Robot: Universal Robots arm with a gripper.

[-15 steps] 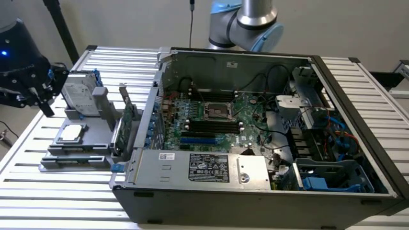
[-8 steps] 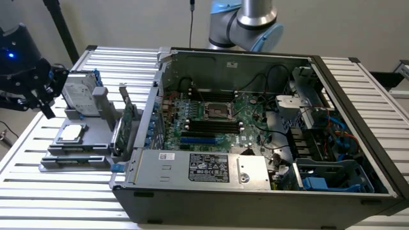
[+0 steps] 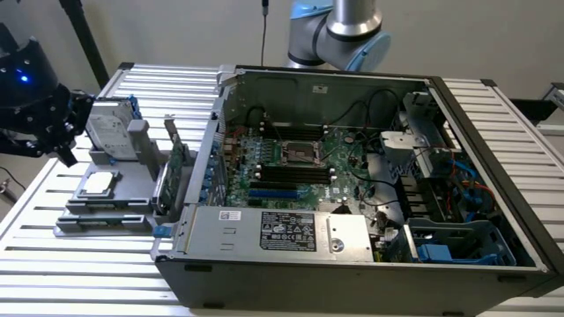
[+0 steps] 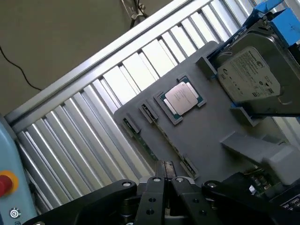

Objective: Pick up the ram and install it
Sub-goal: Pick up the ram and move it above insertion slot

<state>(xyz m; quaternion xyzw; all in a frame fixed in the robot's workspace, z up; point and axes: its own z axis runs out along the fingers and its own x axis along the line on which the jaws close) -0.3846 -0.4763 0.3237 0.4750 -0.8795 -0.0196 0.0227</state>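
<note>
The ram [image 4: 143,142] is a thin green stick standing on its edge in a slot of the grey parts tray [image 4: 206,136], beside the silver processor [image 4: 181,97]. My gripper [image 4: 166,180] hangs above the tray's outer side, shut, its two black fingers pressed together with nothing between them. One end of the ram lies just past the fingertips. In the exterior view the gripper [image 3: 63,153] is at the far left, over the tray [image 3: 123,198]. The open computer case [image 3: 352,264] holds the motherboard with its black memory slots [image 3: 295,173].
A silver hard drive [image 3: 110,132] stands upright at the tray's back, and a green expansion card [image 3: 176,158] stands between tray and case. Cables and a drive cage [image 3: 440,198] crowd the case on the exterior view's right. The slatted metal table [image 3: 53,264] carries everything.
</note>
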